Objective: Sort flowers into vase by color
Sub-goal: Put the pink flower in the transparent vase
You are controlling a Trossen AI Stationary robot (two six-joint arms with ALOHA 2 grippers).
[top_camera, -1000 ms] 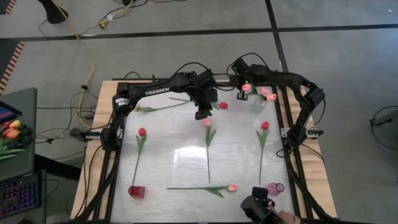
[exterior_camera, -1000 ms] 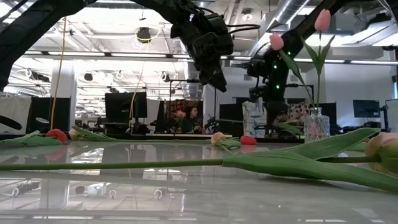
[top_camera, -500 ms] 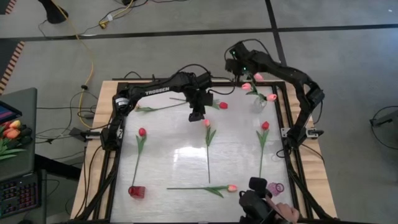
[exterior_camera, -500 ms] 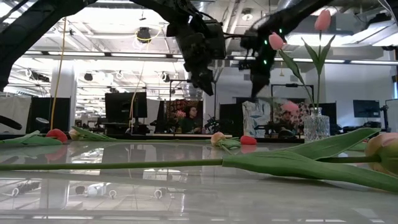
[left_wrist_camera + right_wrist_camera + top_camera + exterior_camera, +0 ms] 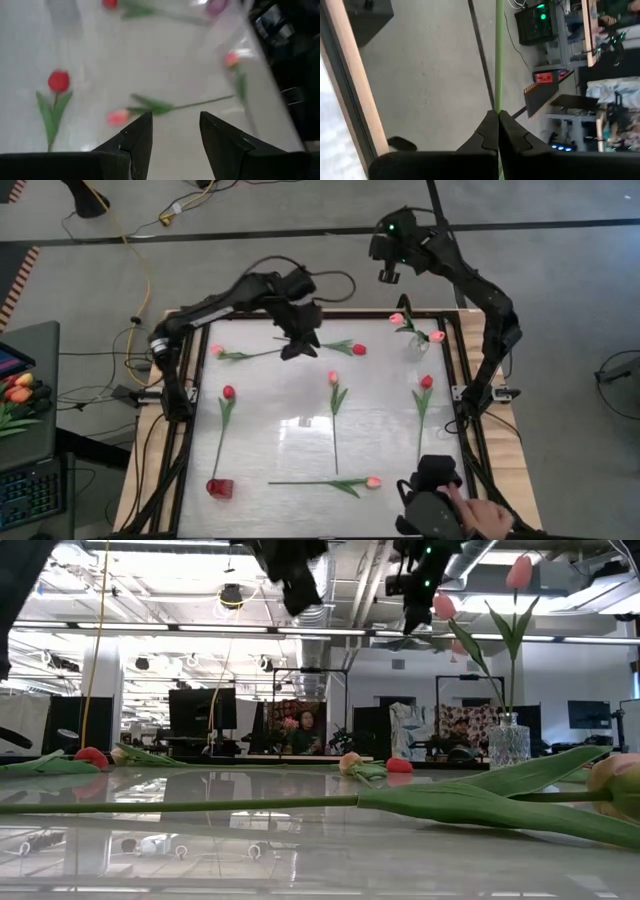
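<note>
A thin green stem (image 5: 498, 55) is clamped between the right gripper (image 5: 388, 274)'s closed fingers, beyond the table's (image 5: 280, 415) twelve o'clock edge. The left gripper (image 5: 292, 351) is held open above flowers (image 5: 334, 402) laid flat.

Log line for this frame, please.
left hand: open, empty, above table's far side | right hand: shut on flower stem, beyond far edge

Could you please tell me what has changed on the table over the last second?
The right gripper, shut on a green stem, rose and drew back from the glass vase, past the far edge of the table. The left gripper, open and empty, lifted and shifted left. The tulips lying on the table and the red cup stayed put.
</note>
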